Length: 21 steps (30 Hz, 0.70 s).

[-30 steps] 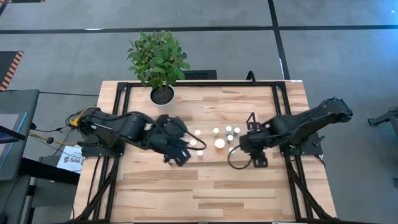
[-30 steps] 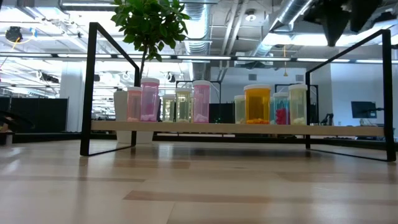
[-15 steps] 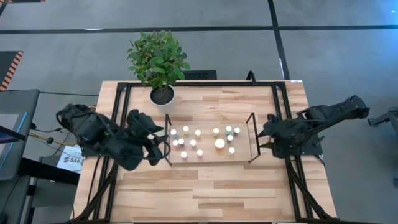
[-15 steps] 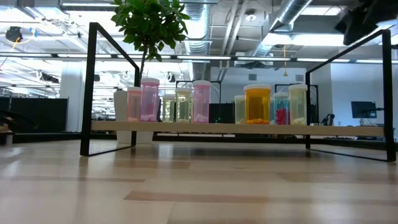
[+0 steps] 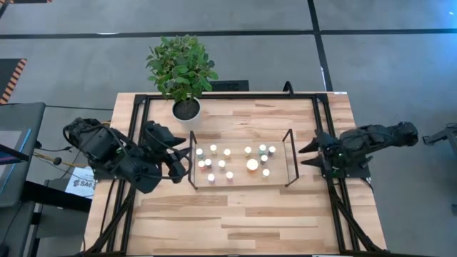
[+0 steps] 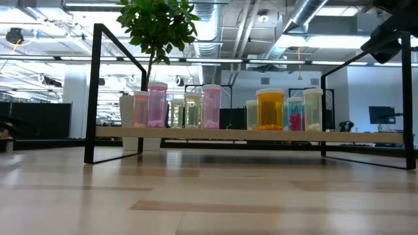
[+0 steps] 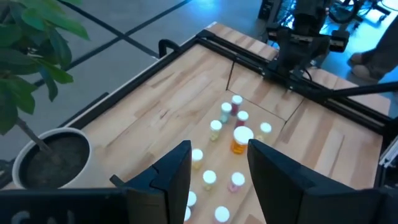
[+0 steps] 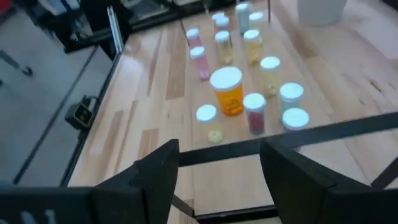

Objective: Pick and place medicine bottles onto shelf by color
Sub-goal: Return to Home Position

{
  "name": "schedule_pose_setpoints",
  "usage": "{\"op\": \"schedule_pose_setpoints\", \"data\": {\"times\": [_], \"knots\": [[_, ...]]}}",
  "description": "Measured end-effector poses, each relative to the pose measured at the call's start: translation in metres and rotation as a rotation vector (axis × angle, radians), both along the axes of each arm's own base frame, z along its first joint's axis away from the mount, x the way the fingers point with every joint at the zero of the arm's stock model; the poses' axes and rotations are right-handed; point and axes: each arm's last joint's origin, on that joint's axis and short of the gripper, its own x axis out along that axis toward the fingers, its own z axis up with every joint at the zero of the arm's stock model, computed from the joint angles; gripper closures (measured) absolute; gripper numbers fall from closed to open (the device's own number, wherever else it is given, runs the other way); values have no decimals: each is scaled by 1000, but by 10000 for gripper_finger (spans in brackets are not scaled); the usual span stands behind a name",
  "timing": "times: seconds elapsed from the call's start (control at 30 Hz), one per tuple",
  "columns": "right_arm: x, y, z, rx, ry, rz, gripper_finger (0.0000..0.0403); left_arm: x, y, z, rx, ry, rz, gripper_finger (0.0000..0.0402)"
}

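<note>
Wooden shelf (image 6: pixel 209 134) holds the medicine bottles (image 5: pixel 252 165); left gripper (image 7: pixel 219 149) and right gripper (image 8: pixel 219 149) gape empty. Arms likely just need parking.

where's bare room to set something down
Bare: the wide table strip in front of the shelf, and the strip behind it beside the plant pot. Crowded: the shelf's medicine bottles; left gripper and right gripper flank its ends.

The left arm (image 5: pixel 118 160) and right arm (image 5: pixel 360 143) are matte black and bulky, with rounded joints. The left gripper (image 7: pixel 217 158) and right gripper (image 8: pixel 219 155) each carry two flat, angular dark fingers (image 7: pixel 177 171).
</note>
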Motion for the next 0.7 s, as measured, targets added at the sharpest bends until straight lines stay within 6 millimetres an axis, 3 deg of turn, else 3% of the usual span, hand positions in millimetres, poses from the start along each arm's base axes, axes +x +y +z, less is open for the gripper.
{"op": "schedule_pose_setpoints", "data": {"times": [0.47, 0.6, 0.7], "knots": [[-31, -15, 8, 31, -244, -176, 158, 5, 10, 0, -31, -21, 69, 257], [-29, -16, 11, 40, -312, -229, 158, 6, 12, 0, -30, -21, 79, 257], [-17, -13, 1, 20, -366, -227, 158, 9, 12, -1, -27, -16, 86, 257]]}}
